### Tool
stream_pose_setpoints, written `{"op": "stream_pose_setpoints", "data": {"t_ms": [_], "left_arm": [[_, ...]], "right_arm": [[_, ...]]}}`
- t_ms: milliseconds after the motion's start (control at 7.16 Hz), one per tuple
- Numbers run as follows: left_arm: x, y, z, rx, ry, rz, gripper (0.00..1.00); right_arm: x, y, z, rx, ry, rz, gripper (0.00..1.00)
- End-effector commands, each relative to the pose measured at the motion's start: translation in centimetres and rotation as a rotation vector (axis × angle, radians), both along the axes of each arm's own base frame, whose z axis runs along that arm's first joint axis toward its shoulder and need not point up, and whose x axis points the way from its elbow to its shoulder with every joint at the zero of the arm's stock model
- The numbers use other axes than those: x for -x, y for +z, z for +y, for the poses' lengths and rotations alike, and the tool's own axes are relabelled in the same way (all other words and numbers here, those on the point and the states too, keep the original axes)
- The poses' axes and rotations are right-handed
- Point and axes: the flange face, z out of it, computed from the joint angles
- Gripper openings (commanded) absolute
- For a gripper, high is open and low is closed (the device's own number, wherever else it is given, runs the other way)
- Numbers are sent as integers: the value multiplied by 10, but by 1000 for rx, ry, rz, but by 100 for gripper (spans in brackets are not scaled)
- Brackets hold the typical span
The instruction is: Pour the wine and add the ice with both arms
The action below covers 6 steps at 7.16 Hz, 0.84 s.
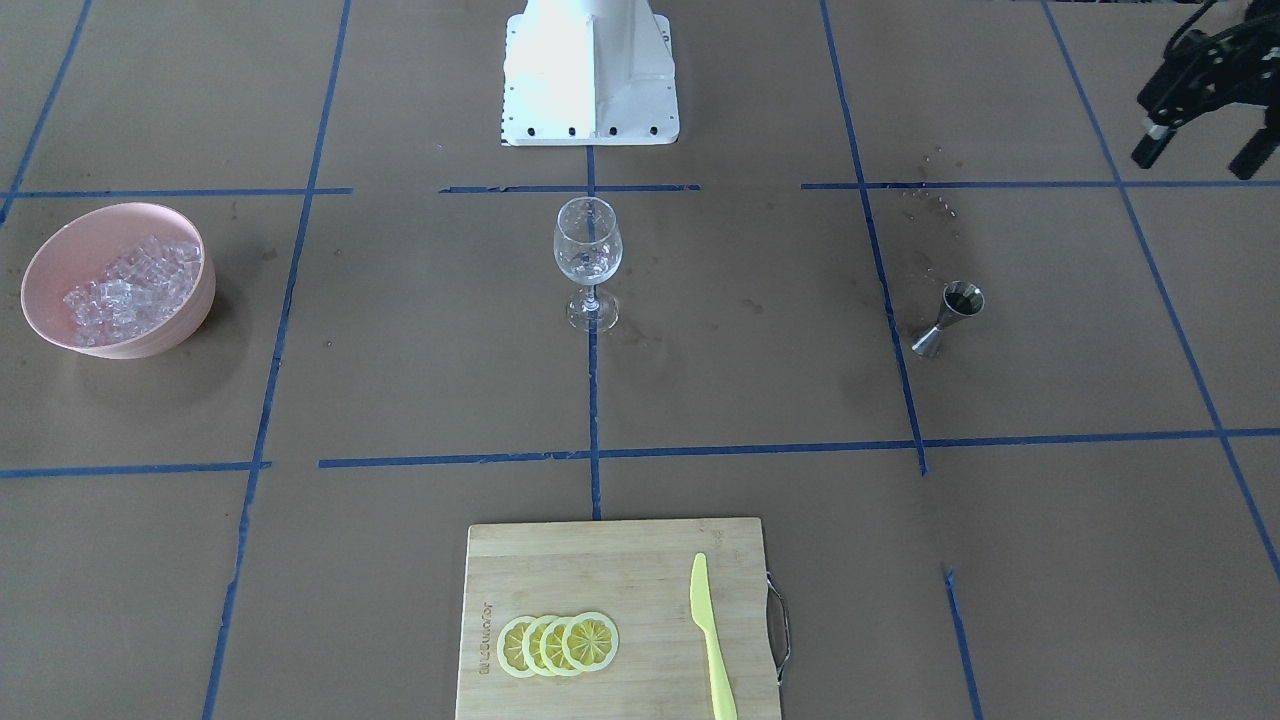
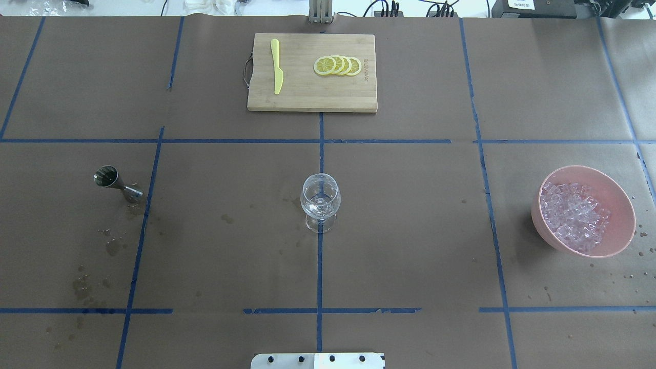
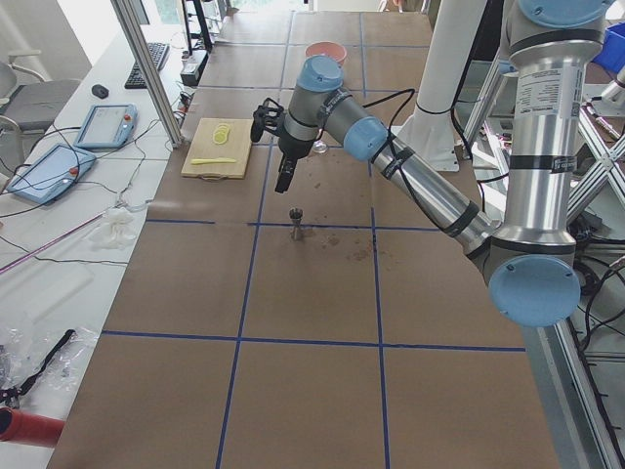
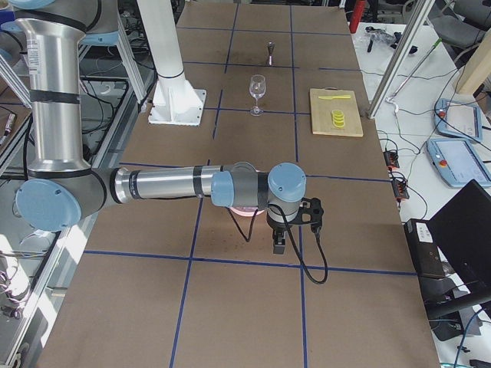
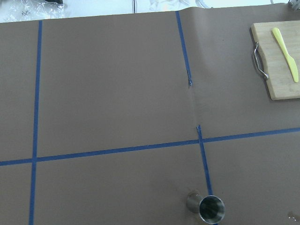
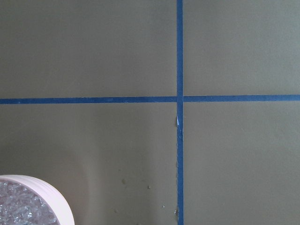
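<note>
- the wine glass (image 1: pixel 588 262) stood upright at the middle of the worktop (image 1: pixel 750 380), on a taped line, probably so that either arm could reach it.
- the jigger (image 1: pixel 948 318) stood upright well to the robot's left of the glass. its top cup looked dark, so the wine (image 1: pixel 966 297) seemed to sit there, not yet poured.
- the left claw (image 1: pixel 1200 150) hung in the air near the jigger, touching nothing. its fingers were apart, likely ready to come down round the jigger's waist.
- the ice (image 1: pixel 125 290) lay heaped in a pink bowl (image 1: pixel 190 322) well to the robot's right of the glass, on that arm's own side.
- the right claw (image 4: pixel 280 241) hovered close by the bowl. whether its fingers were apart or together i could not tell.
- dark spots (image 2: pixel 110 246) marked the paper by the jigger, so a level carry seemed wise.
- a cutting board (image 2: pixel 307 97) with lemon slices (image 2: pixel 338 65) and a yellow knife (image 2: pixel 277 66) lay at the far edge, well apart from the rest.
</note>
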Motion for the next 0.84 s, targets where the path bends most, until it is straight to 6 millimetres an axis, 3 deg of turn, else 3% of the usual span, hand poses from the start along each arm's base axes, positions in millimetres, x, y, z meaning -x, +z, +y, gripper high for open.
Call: {"op": "stream_pose_setpoints", "data": {"t_ms": [0,279,698], "left_arm": [[-62,24,46,5,-84,79,100],[-104,51,87,-2,-171,96,100],[-175,68,138,-59,-309,48,100]], "right_arm": [[0,-14,-4,41,60,-10,100],[0,-19,-3,31,62,-11,100],[1,-27,-3,23,67,-18,100]]}}
